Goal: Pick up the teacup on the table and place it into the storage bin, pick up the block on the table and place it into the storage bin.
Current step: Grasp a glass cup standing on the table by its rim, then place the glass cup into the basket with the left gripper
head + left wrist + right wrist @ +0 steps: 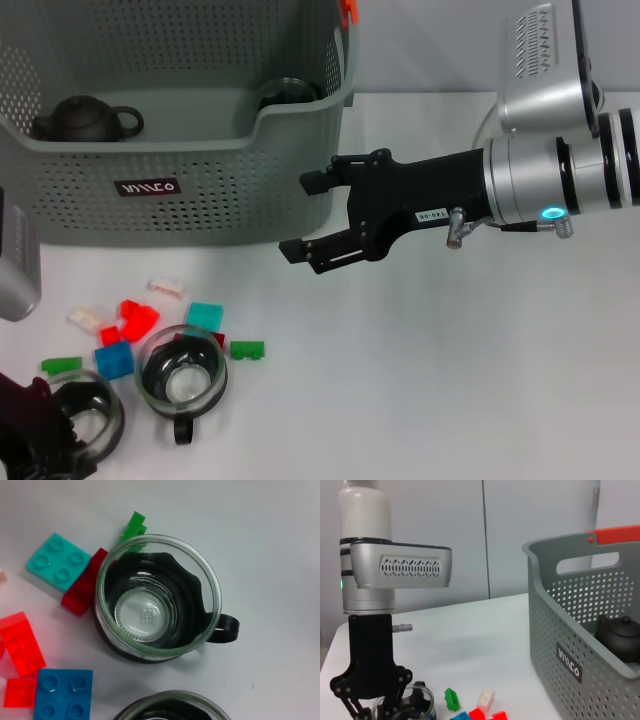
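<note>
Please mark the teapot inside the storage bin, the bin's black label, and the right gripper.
teapot [82,119], head view, on its dark round body.
black label [148,187], head view, on the white lettering.
right gripper [308,217], head view, midway between its open fingertips.

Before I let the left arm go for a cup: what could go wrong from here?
1. The left gripper sits low by one teacup. The second teacup stands close beside it and could get knocked.
2. Blocks such as the dark red block lie against the second teacup and may be dragged along.
3. The right gripper hangs open near the storage bin wall, so a careless swing could bump it.
</note>
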`<act>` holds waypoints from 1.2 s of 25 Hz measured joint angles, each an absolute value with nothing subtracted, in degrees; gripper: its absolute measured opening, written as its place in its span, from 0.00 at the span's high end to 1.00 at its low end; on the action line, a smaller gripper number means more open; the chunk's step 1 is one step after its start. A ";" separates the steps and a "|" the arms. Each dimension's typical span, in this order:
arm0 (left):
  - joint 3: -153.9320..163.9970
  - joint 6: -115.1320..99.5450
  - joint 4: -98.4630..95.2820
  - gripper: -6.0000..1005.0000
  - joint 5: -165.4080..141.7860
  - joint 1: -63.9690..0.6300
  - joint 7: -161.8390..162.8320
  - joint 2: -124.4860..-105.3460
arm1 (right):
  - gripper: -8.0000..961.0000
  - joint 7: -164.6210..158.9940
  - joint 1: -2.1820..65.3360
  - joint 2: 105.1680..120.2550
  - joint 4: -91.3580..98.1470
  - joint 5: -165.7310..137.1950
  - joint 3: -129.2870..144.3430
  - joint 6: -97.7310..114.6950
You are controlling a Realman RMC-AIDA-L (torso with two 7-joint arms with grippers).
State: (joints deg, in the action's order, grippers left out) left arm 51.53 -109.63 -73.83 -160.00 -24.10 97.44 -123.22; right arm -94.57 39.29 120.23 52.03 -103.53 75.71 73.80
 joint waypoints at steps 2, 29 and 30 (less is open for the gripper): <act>51.46 -109.62 -73.91 0.74 -160.00 -24.10 97.43 -123.22 | 0.03 -94.57 39.28 120.23 52.04 -103.53 75.69 73.87; 40.23 -114.59 -78.39 0.95 -157.28 -27.58 97.69 -122.69 | 0.04 -92.90 38.77 120.19 52.03 -103.54 74.07 73.89; 38.55 -115.11 -78.63 0.95 -156.46 -28.00 97.68 -122.60 | 0.04 -92.90 38.73 120.17 52.03 -103.56 74.01 73.90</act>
